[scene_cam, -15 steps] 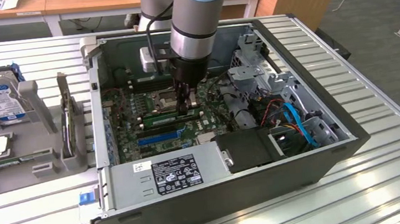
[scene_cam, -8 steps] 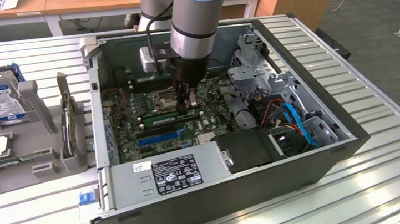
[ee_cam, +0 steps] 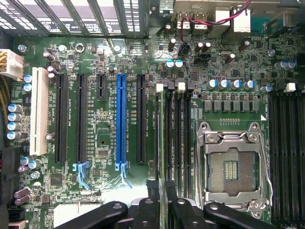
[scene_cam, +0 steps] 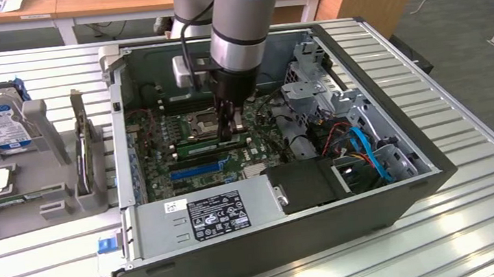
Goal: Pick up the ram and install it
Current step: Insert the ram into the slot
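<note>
Inside the open computer case [scene_cam: 286,251], the fingers [ee_cam: 182,210] seem clamped on the ram [scene_cam: 197,146] above the motherboard [scene_cam: 157,137].

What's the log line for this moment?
end effector | closed on long thin green circuit-board ram stick | at black memory slots beside metal CPU socket

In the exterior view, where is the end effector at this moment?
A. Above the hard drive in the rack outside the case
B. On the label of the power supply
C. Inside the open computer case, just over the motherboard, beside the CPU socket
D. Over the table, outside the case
C: the end effector reaches down into the open computer case and hangs just over the motherboard, close beside the CPU socket.
</note>
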Motion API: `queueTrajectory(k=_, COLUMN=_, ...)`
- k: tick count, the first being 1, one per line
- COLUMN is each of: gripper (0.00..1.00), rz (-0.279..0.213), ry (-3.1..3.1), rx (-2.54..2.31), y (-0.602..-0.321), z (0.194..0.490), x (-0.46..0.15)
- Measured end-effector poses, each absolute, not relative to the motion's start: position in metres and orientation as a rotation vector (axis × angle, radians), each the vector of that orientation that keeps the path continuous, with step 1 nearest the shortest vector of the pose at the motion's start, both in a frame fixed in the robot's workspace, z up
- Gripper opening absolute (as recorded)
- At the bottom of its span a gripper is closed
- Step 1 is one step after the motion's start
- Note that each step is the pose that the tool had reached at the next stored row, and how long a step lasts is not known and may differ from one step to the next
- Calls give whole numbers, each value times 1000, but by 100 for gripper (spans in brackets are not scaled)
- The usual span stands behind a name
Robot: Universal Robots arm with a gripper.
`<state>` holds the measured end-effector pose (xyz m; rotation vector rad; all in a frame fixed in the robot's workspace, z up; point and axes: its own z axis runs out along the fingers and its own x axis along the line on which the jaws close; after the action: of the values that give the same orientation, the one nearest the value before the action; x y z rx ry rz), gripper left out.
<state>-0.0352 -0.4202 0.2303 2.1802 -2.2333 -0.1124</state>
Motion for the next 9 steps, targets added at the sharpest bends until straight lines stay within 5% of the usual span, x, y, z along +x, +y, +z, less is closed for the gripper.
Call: queueTrajectory(k=9, gripper=19, rz=-113, ry=-2234, rx=2180, y=-420, z=251, x=-35)
